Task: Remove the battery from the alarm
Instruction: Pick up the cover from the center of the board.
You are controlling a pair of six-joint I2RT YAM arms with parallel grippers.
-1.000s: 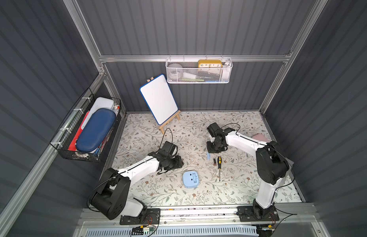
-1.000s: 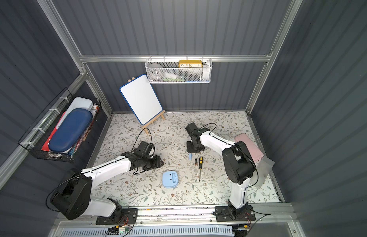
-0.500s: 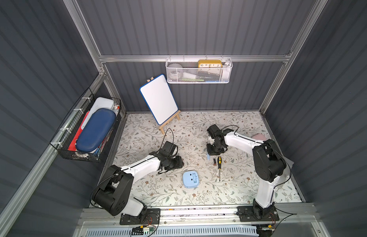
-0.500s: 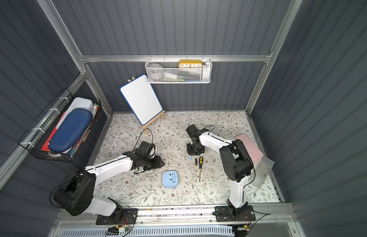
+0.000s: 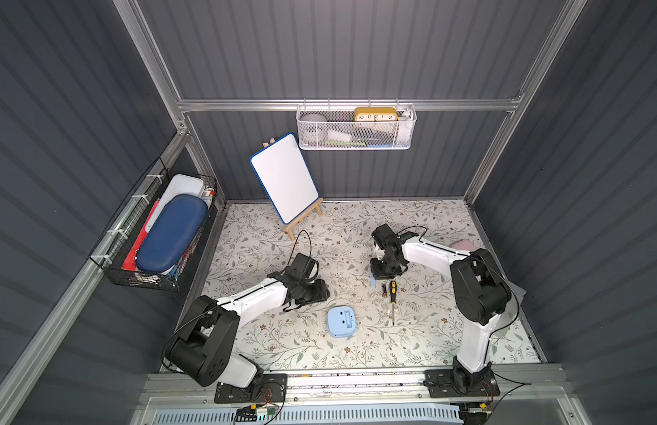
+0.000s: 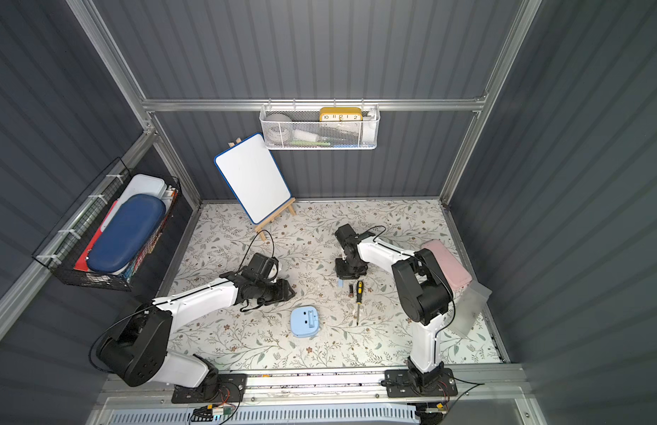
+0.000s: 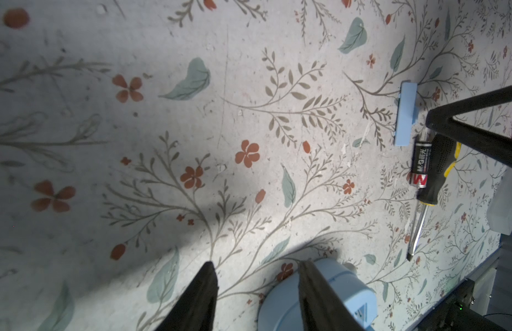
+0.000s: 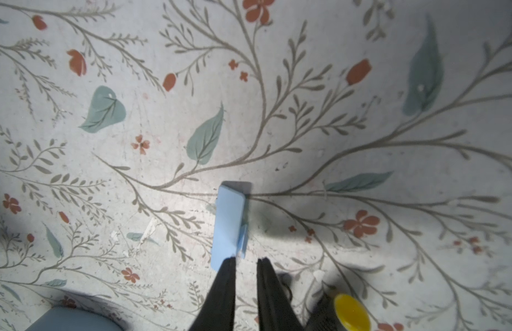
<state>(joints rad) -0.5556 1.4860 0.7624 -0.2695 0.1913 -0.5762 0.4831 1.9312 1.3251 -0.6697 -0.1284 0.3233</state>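
Observation:
The pale-blue alarm [image 5: 342, 322] [image 6: 305, 322] lies face down on the floral mat, its back compartment showing. The battery [image 5: 384, 289] [image 6: 351, 289] [image 7: 420, 164] lies loose on the mat, tight against the handle of the black-and-yellow screwdriver [image 5: 393, 298] [image 7: 432, 177]. A small pale-blue cover [image 5: 373, 281] [image 8: 229, 226] lies next to them. My left gripper [image 5: 321, 290] [image 7: 257, 266] is open and empty, left of the alarm [image 7: 343, 286], with one finger in front of its edge. My right gripper [image 5: 380, 274] [image 8: 246, 260] hovers over the cover's end, its jaws slightly open with nothing between them.
A whiteboard on a wooden easel [image 5: 284, 178] stands at the back. A white mesh basket [image 5: 356, 127] with a yellow clock hangs on the back wall. A black wire basket [image 5: 161, 235] hangs on the left wall. A pink object [image 6: 446, 263] lies at the right edge.
My right gripper's jaws have parted a little over the blue cover. Both arms have shifted only slightly. The alarm, battery and screwdriver have not moved.

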